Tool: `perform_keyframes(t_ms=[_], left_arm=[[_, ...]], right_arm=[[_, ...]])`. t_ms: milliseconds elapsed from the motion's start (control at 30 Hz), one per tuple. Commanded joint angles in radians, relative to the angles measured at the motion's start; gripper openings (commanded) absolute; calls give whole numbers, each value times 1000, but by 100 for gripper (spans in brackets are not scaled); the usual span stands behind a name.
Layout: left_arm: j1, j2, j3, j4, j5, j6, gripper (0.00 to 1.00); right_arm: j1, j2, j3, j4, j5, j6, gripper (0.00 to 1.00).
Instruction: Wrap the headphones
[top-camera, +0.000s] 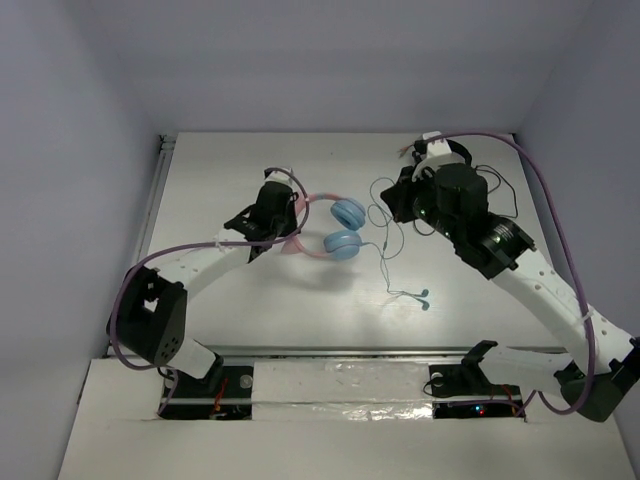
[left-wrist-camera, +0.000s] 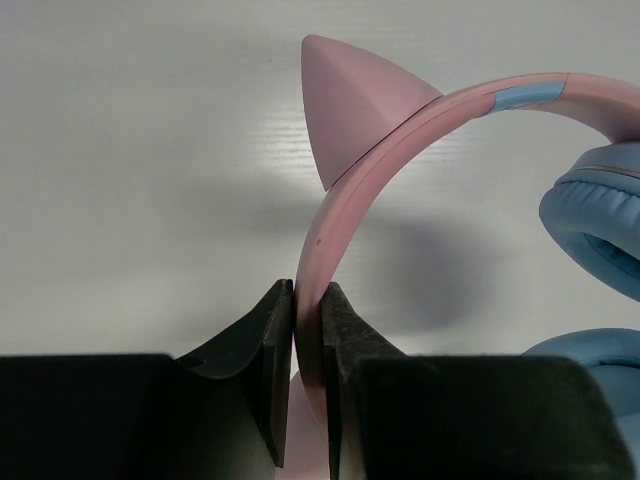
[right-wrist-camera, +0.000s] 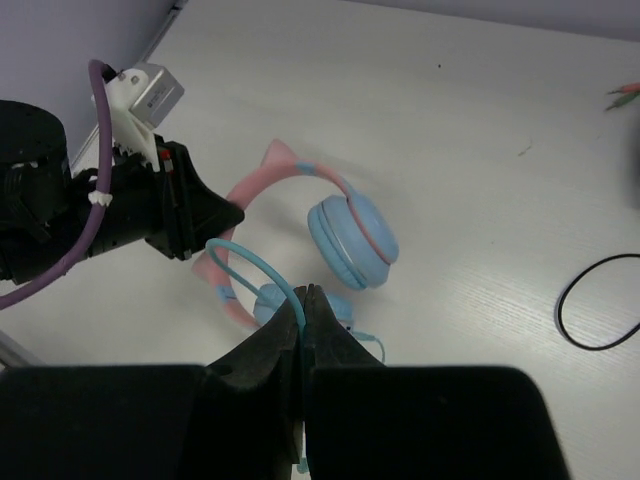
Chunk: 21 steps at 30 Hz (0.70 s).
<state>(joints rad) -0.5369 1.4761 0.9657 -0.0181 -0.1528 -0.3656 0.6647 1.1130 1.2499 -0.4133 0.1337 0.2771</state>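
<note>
We see the headphones (top-camera: 335, 228) near the middle of the table (top-camera: 250, 310), slightly toward the far edge, the two blue ear cups (right-wrist-camera: 350, 240) close together. The left tool (left-wrist-camera: 308, 300) is clenched on the pink headband (left-wrist-camera: 400, 120), just below one cat ear (left-wrist-camera: 350, 100). The right tool (right-wrist-camera: 303, 303) is closed, pinching the thin light-blue cable (right-wrist-camera: 245, 255), which arcs over beside the headband. The cable's plug end (top-camera: 425, 297) lies toward the near edge. A black cable (right-wrist-camera: 590, 335) lies apart, toward the right edge.
</note>
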Motion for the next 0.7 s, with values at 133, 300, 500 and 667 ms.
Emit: perform_keyframes(t_ms=[133, 300, 500, 667], left_arm=[[-82, 0, 7, 55, 6, 20, 0], [-141, 53, 44, 20, -85, 39, 0], [-236, 75, 57, 20, -45, 76, 0], [-304, 12, -11, 68, 16, 109, 0]], right_arm=[[7, 14, 118, 16, -60, -87, 0], [7, 87, 246, -27, -196, -92, 0], [7, 116, 342, -15, -221, -130, 0], [7, 269, 445, -121, 44, -159, 0]])
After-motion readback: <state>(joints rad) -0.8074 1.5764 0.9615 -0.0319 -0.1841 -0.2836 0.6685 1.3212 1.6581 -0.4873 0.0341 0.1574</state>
